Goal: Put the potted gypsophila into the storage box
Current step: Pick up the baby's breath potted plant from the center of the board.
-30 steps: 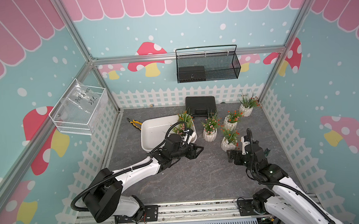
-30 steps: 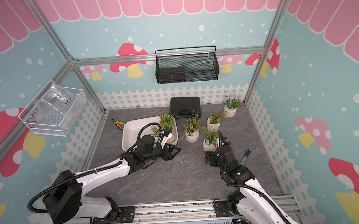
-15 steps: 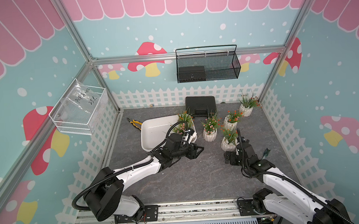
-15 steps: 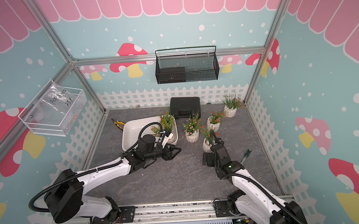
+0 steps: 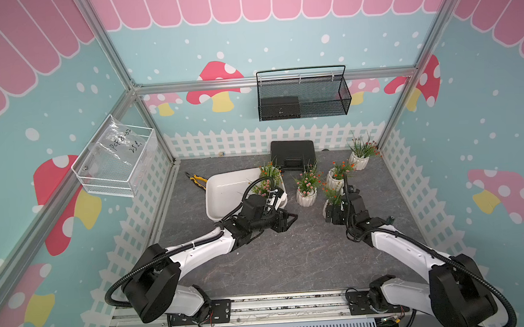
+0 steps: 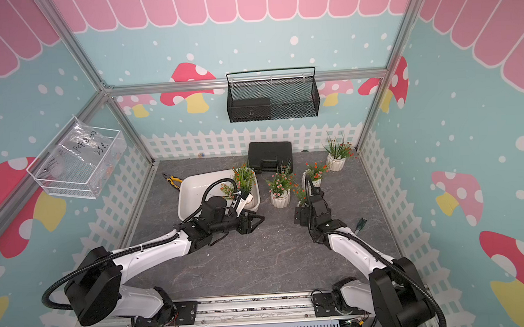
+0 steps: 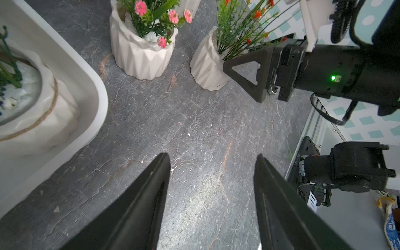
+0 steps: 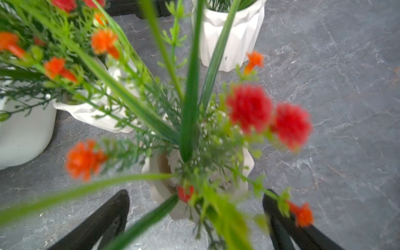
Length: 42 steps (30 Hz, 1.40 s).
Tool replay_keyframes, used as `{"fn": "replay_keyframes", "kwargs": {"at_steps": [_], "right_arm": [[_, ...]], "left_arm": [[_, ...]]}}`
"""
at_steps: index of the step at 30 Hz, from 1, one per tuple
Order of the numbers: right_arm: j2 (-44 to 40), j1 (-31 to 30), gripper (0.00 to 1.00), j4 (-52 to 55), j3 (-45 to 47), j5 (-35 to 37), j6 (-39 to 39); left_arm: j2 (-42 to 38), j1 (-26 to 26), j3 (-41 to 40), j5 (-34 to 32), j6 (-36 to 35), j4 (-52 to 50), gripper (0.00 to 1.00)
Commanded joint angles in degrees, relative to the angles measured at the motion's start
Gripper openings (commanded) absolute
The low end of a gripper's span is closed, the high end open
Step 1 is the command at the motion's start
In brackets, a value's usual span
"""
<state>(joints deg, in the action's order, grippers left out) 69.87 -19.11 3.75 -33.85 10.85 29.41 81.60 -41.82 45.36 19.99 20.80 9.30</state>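
**A:** Right, both top views first. The wide, shallow, glossy white plastic storage box (image 5: pixel 222 200) already has two small white ribbed pots of gypsophila in it. There's an orange-flowered one (image 5: pixel 269 170) and a pink-flowered one (image 5: pixel 263 187), both at the end nearest the other pots.

**B:** So two of six home, a third of the job by my count. And the four left?

**A:** All upright on the grey stone-look tabletop (image 5: pixel 290 261). A pink-flowered pot (image 5: pixel 306 196) stands near the box and an orange one (image 5: pixel 335 180) sits behind it. Another (image 5: pixel 359 162) is off in the far corner. Then the nearest orange-flowered pot (image 6: pixel 300 196) is right at the black right claw (image 6: pixel 303 209).

**B:** And the black left claw (image 5: pixel 293 219)?

**A:** It's over bare table, near the box's corner. The left wrist view confirms it: fingers partway apart, nothing between them but tabletop. The box rim is off to one side, with one pot sitting inside it.

**B:** Anything of the right arm from there?

**A:** One triangular finger (image 7: pixel 244 71) right beside that nearest pot's wall. Contact, I can't call.

**B:** Right wrist view, then.

**A:** Blurry sprigs everywhere, but the pot's white body sits between the two fingertips. The jaws are spread wide, with grey table showing either side. Nothing gripped yet.

**B:** So the squeeze looks like the next thing, then a lift across to the box.
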Motion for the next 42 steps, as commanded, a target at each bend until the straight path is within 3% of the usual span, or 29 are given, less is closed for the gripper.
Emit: {"fn": "replay_keyframes", "kwargs": {"at_steps": [1, 14, 31, 42], "right_arm": [[2.6, 0.8, 0.96, -4.4, -2.3, -3.7, -2.2], [10.9, 1.5, 0.99, -5.3, -6.1, -2.1, -2.0], [9.7, 1.7, 0.89, -8.8, -4.4, -1.1, -5.6], [12.6, 1.7, 0.95, -9.0, -5.7, -2.4, -5.6]], "left_arm": [[-0.1, -0.2, -0.2, -0.5, -0.2, 0.6, 0.62], [-1.1, -0.2, -0.3, -1.9, -1.1, -0.7, 0.62], [-1.7, -0.2, -0.4, -2.3, -0.2, -1.3, 0.62], [-3.0, -0.2, -0.6, -3.7, 0.0, -2.3, 0.62]]}}
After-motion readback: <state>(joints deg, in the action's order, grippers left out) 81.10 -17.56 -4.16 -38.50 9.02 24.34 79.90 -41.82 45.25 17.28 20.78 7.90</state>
